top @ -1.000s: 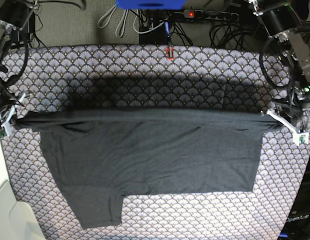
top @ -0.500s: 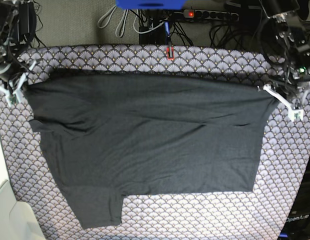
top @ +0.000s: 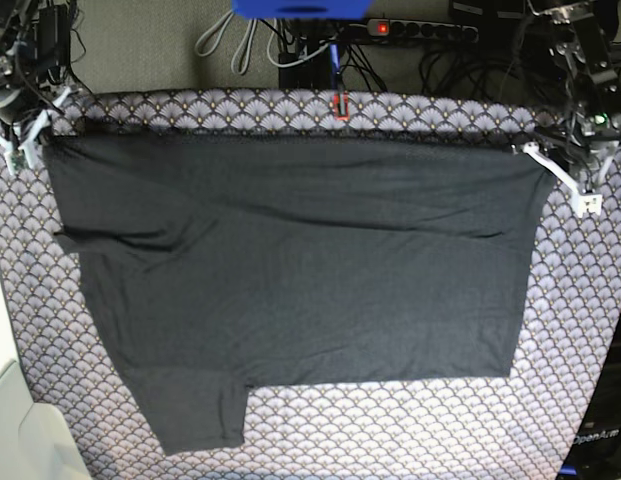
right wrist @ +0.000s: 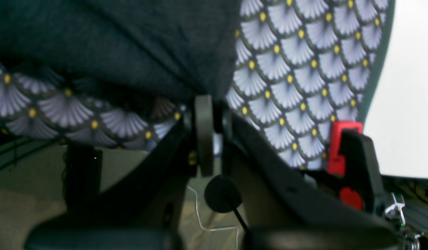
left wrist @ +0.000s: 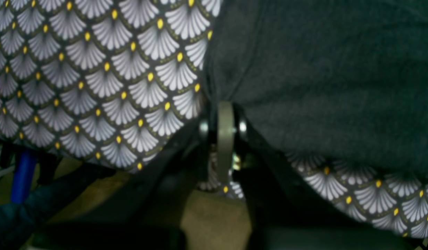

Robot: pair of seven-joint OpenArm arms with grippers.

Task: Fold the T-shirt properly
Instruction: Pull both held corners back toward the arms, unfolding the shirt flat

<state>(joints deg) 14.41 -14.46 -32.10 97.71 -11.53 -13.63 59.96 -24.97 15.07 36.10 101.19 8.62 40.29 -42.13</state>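
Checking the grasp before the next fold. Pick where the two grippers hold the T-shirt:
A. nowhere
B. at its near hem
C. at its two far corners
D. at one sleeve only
C: the left gripper and right gripper each pinch a far corner of the T-shirt.

1. The T-shirt point(top: 290, 270) lies spread on the tablecloth point(top: 410, 435), covering most of its middle, with bare cloth along the near edge and both sides.
2. My left gripper point(top: 535, 155) sits at the shirt's far corner on the base view's right, pinched on that corner.
3. My right gripper point(top: 35, 135) sits at the far corner on that view's left, clamped on the fabric there.
4. The shirt's far edge runs between my two grippers, just short of the cloth's far edge.
5. One sleeve point(top: 195, 415) juts toward the near edge, left of centre.
6. Behind the table lies a power strip point(top: 420, 30) among cables point(top: 230, 45).
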